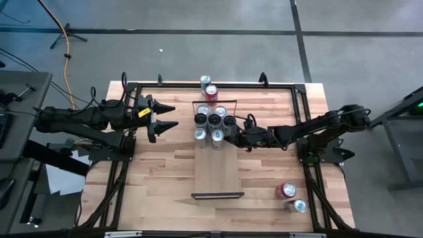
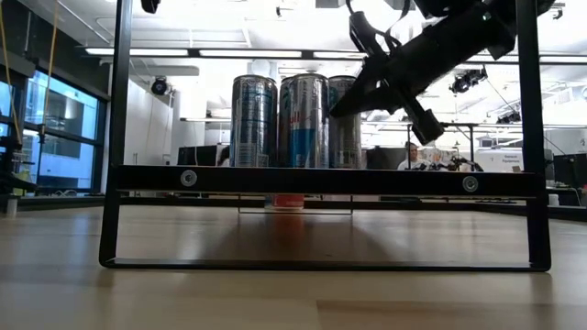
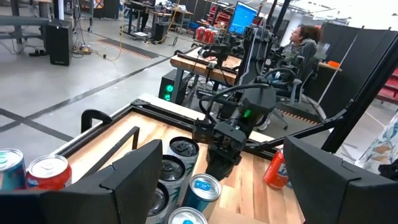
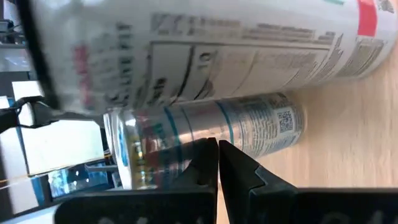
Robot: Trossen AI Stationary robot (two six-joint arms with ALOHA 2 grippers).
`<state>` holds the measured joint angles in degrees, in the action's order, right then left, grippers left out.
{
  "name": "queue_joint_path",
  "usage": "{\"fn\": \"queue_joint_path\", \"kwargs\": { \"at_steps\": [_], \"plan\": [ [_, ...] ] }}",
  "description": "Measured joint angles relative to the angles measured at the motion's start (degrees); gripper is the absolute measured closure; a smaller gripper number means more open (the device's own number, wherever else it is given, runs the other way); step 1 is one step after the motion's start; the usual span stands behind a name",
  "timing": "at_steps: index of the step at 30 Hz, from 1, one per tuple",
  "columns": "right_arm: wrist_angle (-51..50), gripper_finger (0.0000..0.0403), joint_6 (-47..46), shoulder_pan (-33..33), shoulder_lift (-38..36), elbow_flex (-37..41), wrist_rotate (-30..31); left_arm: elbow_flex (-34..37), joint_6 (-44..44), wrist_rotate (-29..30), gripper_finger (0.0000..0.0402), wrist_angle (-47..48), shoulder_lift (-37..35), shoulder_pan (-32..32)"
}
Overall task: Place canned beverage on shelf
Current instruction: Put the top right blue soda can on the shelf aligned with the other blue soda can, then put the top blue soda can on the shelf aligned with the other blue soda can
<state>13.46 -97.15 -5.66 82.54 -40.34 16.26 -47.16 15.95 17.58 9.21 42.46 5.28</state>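
The shelf is a long pale plank with a black rail at each short end, lying on the butcher-block table. Several silver and blue cans stand upright on its far end, also seen in the low view. My right gripper is shut and reaches in from the right, at the right side of this group. Its tips are right at the side of a silver-blue can. My left gripper is open and empty, left of the cans. My right gripper's shut fingertips stand level against the side of the silver-blue can, coming from the table's right. I cannot tell whether they touch it. The can stands upright on the shelf.
Two cans stand on the table beyond the shelf's far end. A red can and a silver can stand near the table's near right corner. A black frame runs around the table. A seated person is in the room beyond.
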Motion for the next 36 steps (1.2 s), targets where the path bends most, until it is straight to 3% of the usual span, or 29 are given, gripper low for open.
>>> {"fn": "queue_joint_path", "kwargs": {
  "at_steps": [24, 36],
  "plan": [
    [-1.77, 0.0403, 1.21, -0.32, 5.09, -6.53, -0.23, 0.0, -0.11, 0.01, 0.0108, 0.42, 0.0, -0.02],
    [-9.75, 0.0403, 9.39, -0.17, -1.83, -6.51, -0.43, 0.0, -0.07, 0.0, 0.0108, 2.33, 0.0, -0.02]
  ]
}}
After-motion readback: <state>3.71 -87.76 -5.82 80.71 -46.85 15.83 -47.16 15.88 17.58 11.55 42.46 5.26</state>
